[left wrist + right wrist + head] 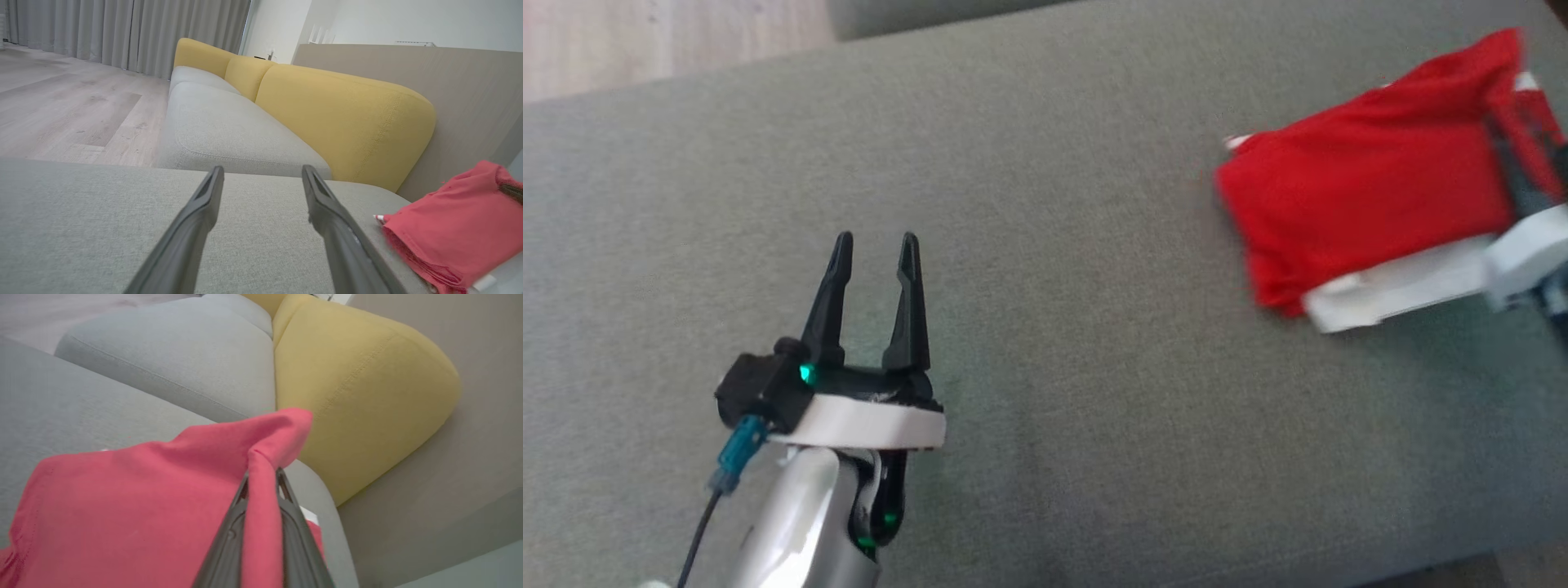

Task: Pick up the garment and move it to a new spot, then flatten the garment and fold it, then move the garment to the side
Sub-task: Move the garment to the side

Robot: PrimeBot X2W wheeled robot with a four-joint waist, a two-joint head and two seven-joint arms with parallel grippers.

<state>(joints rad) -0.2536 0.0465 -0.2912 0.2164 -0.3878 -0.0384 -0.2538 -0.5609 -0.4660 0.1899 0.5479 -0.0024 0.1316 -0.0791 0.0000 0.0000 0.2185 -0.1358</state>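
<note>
Pinching an edge of the folded garment [122,506], the right hand [263,475] is clamped shut, evidently for the sideways move; the left hand [876,245] is held open, empty.

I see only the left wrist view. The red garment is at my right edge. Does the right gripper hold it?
Observer: Yes. In the right wrist view the right gripper is shut on a pinched fold of the red garment.
Operator: Is the garment already folded?
Observer: The head view shows it as a folded bundle on the grey cushion, with a white layer along the bundle's lower edge in that view.
</note>
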